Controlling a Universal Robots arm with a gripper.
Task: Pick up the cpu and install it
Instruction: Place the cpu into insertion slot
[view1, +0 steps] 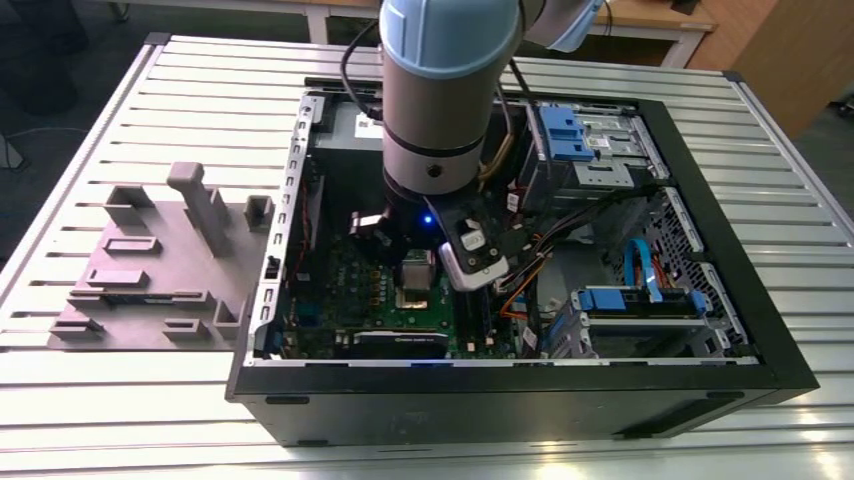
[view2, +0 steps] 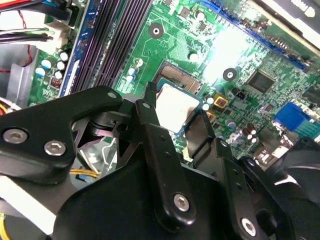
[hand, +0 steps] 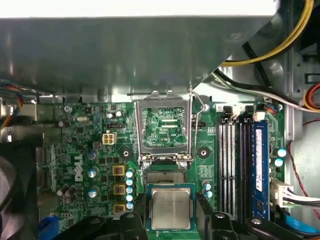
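- My tool (view2: 176, 116) is pressed together on the cpu (hand: 171, 209). One black finger (view2: 152, 120) bears on each of two opposite edges of the chip, as both wrist views show.
- The cpu lies flat in the grip, silvery top facing up, thin green rim showing all round.
- The socket (hand: 164, 176) sits just beside the held cpu, uncovered. The chip is not seated in it. I cannot tell whether the chip touches the board.
- The metal socket frame (hand: 138, 127) stands swung open on the far side of the socket from the cpu.
- The green motherboard (hand: 85, 150) carries both. Its long memory slots (hand: 231, 165) run alongside the socket, apart from it.
- In the exterior view my arm (view1: 447, 90) reaches straight down into the open computer case (view1: 521, 400), which lies on its side on the slatted tabletop (view1: 134, 410).
- Blue drive bays (view1: 641, 300) sit at 3 o'clock from the tool, inside the case.
- A grey fixture block (view1: 147, 270) rests on the tabletop at 9 o'clock, just outside the case wall.
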